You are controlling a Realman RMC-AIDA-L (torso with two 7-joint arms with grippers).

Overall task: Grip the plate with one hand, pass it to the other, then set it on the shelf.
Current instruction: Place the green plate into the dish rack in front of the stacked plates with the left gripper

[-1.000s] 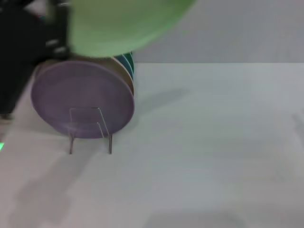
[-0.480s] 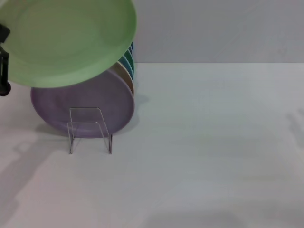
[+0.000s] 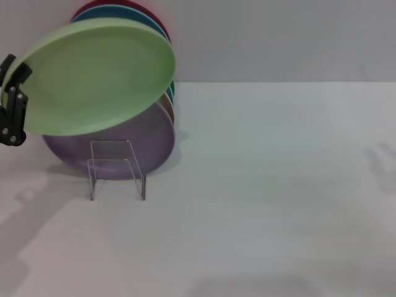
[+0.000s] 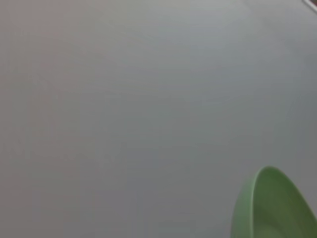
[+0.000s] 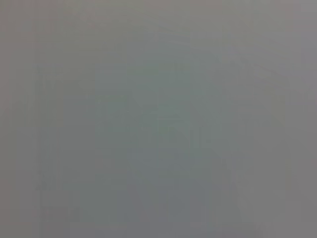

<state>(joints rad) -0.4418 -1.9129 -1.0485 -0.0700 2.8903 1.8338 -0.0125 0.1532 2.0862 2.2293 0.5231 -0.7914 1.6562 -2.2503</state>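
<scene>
From my seat at the controls, the head view shows the left end effector (image 3: 13,102) at the far left edge of the picture, black, clamped on the rim of the pale green plate (image 3: 96,77). The plate reaches away from that end effector toward the middle of the scene, held up in the air and tilted, its hollow face turned toward the camera. Just beneath and behind the plate, on the side away from the end effector's grip, stands the wire rack (image 3: 116,170) on the white table (image 3: 266,185), already carrying a row of upright plates: a purple plate (image 3: 124,151) at the front, with a brownish rim, a teal plate (image 3: 117,12) and a dark red plate (image 3: 154,18) showing past it. The green plate overlaps the upper part of the purple one in the picture; whether they touch, I cannot tell. The left wrist view gives me only the plate's rim (image 4: 270,208) edge-on against a plain grey background, with none of the end effector's own fingers showing. The right wrist view is a flat grey field, and the right end effector appears in no view, so its state I cannot tell.
</scene>
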